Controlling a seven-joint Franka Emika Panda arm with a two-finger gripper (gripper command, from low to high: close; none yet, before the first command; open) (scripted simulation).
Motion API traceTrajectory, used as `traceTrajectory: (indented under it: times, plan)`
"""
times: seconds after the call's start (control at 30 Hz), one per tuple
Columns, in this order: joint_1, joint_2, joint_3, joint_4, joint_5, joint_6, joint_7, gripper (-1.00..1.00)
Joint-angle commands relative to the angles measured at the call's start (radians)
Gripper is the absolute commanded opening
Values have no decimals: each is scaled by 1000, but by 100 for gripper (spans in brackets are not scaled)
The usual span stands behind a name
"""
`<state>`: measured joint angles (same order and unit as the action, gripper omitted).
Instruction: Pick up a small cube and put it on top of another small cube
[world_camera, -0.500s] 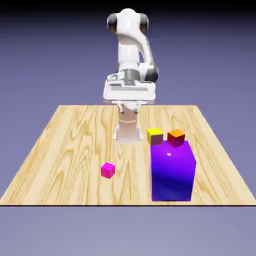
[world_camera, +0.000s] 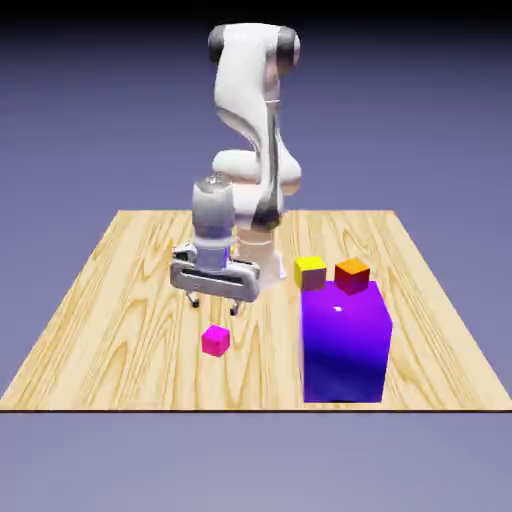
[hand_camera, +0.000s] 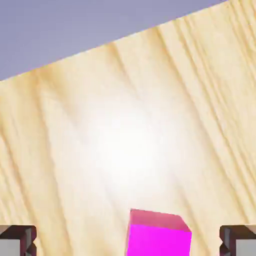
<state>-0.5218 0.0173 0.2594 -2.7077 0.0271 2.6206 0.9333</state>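
Exterior view: my gripper (world_camera: 213, 304) hangs low over the table (world_camera: 120, 300), just above and slightly behind the small cube (world_camera: 215, 341), which sits alone on the bare wood toward the near edge, well apart from the other blocks. My fingers are spread wide and hold nothing; there is a clear gap between the tips and the cube's top.

Hand view: the small cube (hand_camera: 157, 234) shows at the bottom edge, between my two finger tips (hand_camera: 17, 240) and a little right of the middle (the far tip sits at the other corner). The jaws stand far wider than the cube. Nothing is touching it.

Progress, as I judge it: the approach is largely lined up, but no grasp has been made and nothing has been lifted. The whole of the pick and the whole of the placing are still to do.

Candidate landing spots: a yellow cube (world_camera: 310, 272) and an orange-red cube (world_camera: 352, 275) sit by the far top edge of the big purple block (world_camera: 346, 342), on the exterior view's right. I cannot tell from here whether the yellow one rests on the block or just behind it.

Remaining: descend, close, lift, carry over, set down, let go.
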Motion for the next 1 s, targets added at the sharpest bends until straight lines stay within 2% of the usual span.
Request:
traceTrajectory:
  times: [0.0,0.07,0.3,0.33,0.57,0.67,0.97]
  plan:
    - [-39,36,16,6,2,-26,12,0]
    - [-59,58,25,10,3,-41,19,0]
    - [11,282,-66,17,-100,173,91,0]
    - [11,282,-66,17,-100,173,91,-100]
    - [-56,65,22,10,-1,-34,21,-100]
    - [-33,47,59,38,-21,-40,24,-100]
    - [160,-192,250,331,121,-430,415,-100]
